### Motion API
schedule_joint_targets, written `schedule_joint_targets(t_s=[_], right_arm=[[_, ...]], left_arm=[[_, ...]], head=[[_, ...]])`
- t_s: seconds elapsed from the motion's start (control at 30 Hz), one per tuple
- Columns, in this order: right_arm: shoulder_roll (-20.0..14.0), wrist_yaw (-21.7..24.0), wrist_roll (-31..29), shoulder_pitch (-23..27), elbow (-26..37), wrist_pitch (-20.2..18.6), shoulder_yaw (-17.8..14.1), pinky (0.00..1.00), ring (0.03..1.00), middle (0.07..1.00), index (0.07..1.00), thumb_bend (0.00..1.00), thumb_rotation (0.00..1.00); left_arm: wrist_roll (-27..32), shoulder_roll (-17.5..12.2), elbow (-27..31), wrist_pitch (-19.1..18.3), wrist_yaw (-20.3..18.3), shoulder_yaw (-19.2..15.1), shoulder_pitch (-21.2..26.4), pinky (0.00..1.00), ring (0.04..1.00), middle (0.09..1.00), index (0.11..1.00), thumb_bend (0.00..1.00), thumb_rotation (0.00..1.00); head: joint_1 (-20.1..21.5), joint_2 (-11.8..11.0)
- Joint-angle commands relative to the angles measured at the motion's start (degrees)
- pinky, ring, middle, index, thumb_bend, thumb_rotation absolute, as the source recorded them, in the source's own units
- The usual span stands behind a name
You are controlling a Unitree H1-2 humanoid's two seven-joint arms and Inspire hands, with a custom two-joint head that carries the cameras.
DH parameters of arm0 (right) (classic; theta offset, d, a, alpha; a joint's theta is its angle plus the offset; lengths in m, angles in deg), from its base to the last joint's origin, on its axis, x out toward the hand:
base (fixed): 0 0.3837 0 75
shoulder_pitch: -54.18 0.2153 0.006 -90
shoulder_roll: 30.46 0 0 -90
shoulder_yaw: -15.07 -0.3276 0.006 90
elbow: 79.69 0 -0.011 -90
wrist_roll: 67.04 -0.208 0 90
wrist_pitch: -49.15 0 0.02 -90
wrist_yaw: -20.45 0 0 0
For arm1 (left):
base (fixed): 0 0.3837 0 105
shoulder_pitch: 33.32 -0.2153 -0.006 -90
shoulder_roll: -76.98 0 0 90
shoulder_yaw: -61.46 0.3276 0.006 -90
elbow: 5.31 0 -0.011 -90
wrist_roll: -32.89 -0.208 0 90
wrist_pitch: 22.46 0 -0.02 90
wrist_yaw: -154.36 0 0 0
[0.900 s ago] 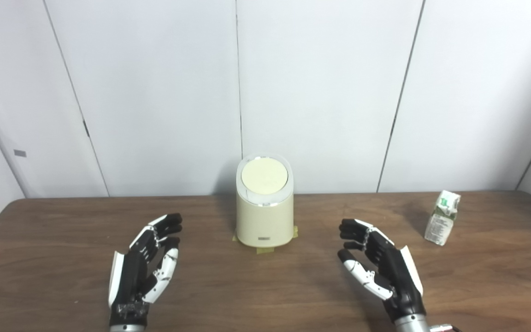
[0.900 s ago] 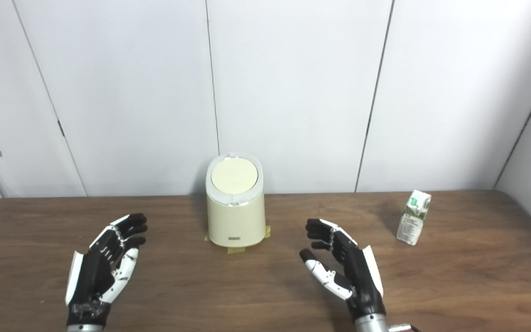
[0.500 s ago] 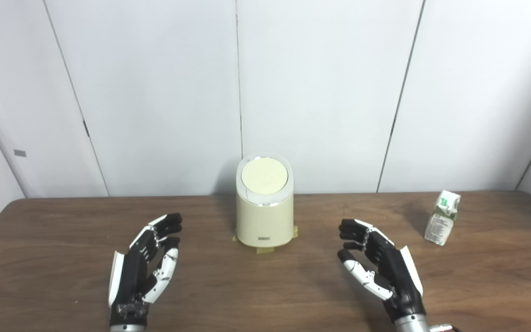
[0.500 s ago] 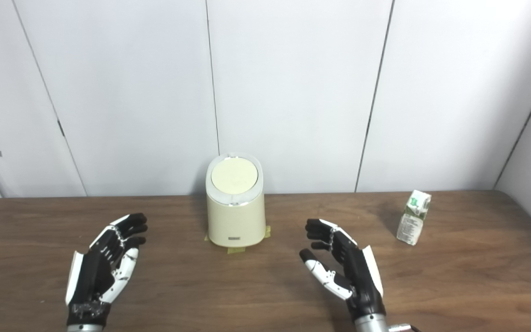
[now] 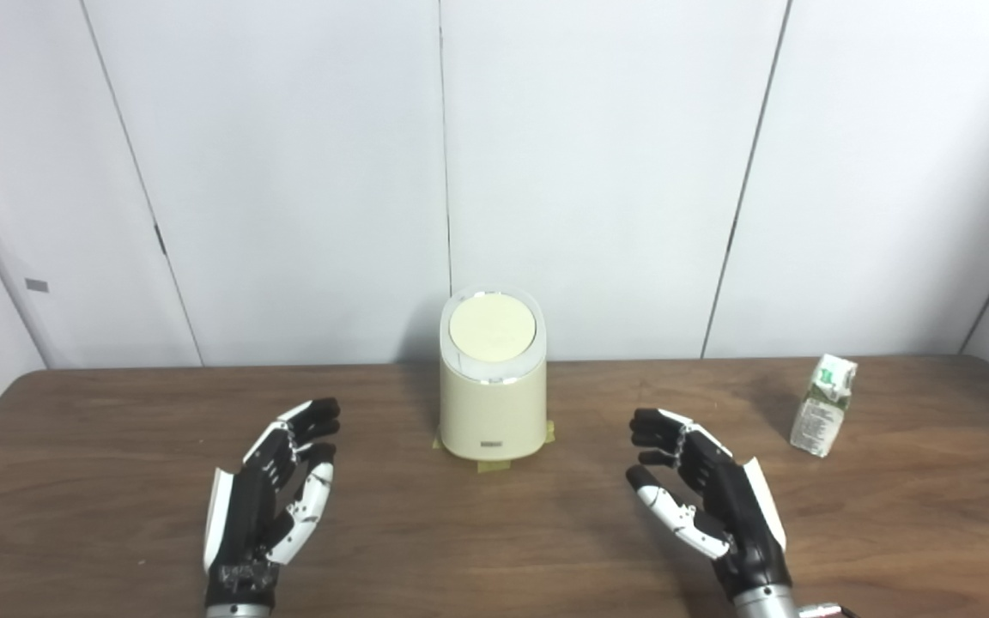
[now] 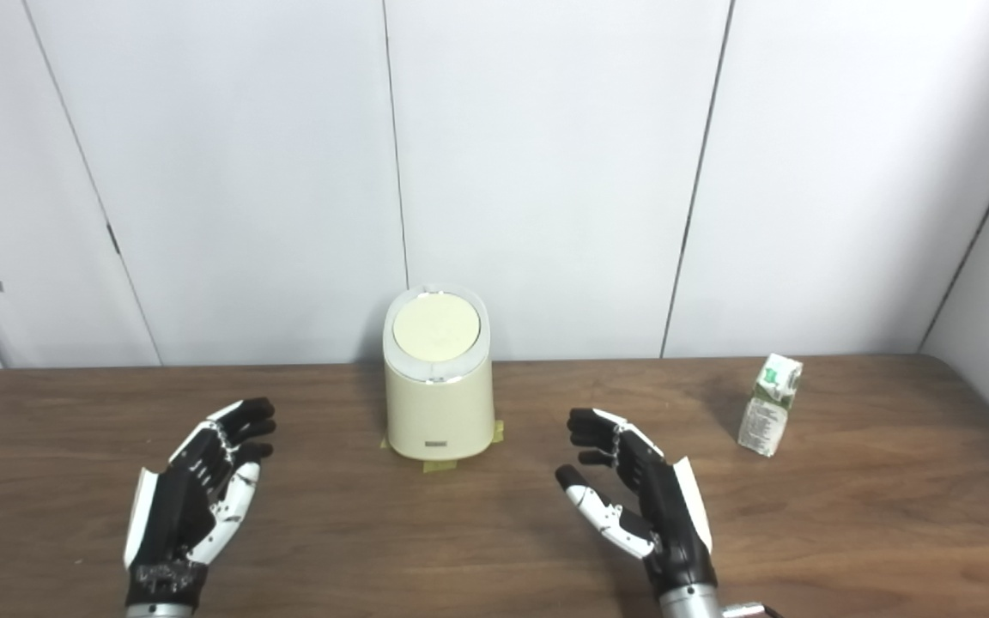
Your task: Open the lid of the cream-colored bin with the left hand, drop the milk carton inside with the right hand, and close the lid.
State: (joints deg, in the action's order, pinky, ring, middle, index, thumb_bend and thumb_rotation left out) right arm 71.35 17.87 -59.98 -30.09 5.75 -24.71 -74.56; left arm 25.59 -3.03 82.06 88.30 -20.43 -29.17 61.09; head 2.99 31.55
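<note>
The cream-colored bin (image 5: 492,403) stands at the back middle of the wooden table, its round lid (image 5: 492,330) shut flat on top. A small white and green milk carton (image 5: 822,405) stands upright near the far right of the table. My left hand (image 5: 270,502) hovers open over the table, in front of and to the left of the bin, palm turned inward. My right hand (image 5: 709,502) is open too, in front of and to the right of the bin, well short of the carton. Neither hand touches anything.
Yellow tape tabs (image 5: 494,466) stick out from under the bin's base. The wooden table (image 5: 494,532) ends at a white panelled wall (image 5: 597,172) just behind the bin. Its right edge lies a little beyond the carton.
Both hands have crept very slightly; the bin and the carton have not moved.
</note>
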Motion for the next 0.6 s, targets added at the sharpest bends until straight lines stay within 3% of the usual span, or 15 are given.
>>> schedule_joint_targets(t_s=[0.0,0.23,0.3,0.47,0.57], right_arm=[[0.5,-0.8,0.5,-1.5,-1.6,2.3,0.2,0.66,0.729,0.738,0.721,0.24,0.37],[0.0,-0.4,0.6,-1.5,-1.3,2.0,0.6,0.66,0.735,0.744,0.722,0.22,0.33],[0.1,-0.4,0.5,-1.6,-1.2,1.7,0.6,0.67,0.738,0.746,0.721,0.22,0.31],[0.1,-0.5,0.8,-1.6,-1.2,1.9,0.9,0.67,0.742,0.749,0.722,0.22,0.29],[0.2,-0.9,1.8,-1.7,-0.6,0.7,1.0,0.67,0.739,0.746,0.719,0.22,0.31]], left_arm=[[-2.1,0.0,0.5,-0.6,-0.2,0.6,-2.3,0.70,0.777,0.797,0.783,0.28,0.45],[-8.8,0.1,6.5,-4.0,1.2,0.0,2.5,0.69,0.781,0.799,0.790,0.40,0.51],[-10.0,0.3,7.6,-5.7,1.3,-0.2,4.5,0.73,0.813,0.826,0.821,0.46,0.56],[-10.7,1.1,9.8,-11.9,0.7,-0.1,9.6,0.80,0.888,0.907,0.910,0.56,0.56],[-11.0,1.8,10.4,-15.8,0.4,0.2,13.2,0.91,0.967,0.969,0.979,0.61,0.55]], head=[[0.1,0.0],[0.0,0.1],[0.1,0.1],[0.3,0.4],[0.3,0.4]])
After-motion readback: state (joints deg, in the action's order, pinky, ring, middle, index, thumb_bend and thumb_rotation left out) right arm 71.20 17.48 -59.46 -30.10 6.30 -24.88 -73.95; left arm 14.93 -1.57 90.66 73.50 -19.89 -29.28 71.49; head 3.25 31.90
